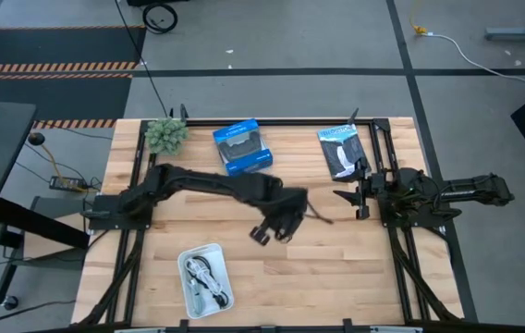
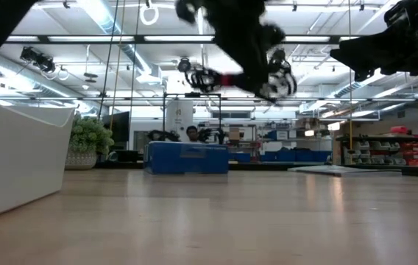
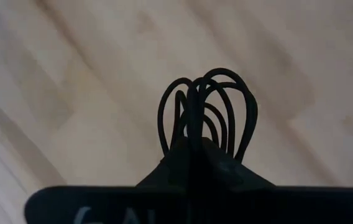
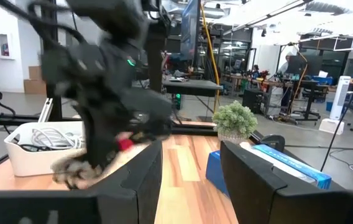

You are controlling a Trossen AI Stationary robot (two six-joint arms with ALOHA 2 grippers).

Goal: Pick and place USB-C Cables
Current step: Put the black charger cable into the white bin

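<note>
Left pincer (image 1: pixel 276 227) hangs above the middle of the bench (image 1: pixel 336 277), clamped on a black cable (image 3: pixel 206 112) whose loops fan out past the fingertips, away from the wrist. Nearer the front edge, a white tray (image 1: pixel 226 280) holds more coiled cables (image 1: pixel 198 274), white and dark. Right pincer (image 1: pixel 347 202) waits open at the right side. Along the back stand a plant (image 1: pixel 165 135), a blue box (image 1: pixel 242 146) and a flat packet (image 1: pixel 343 151).
</note>
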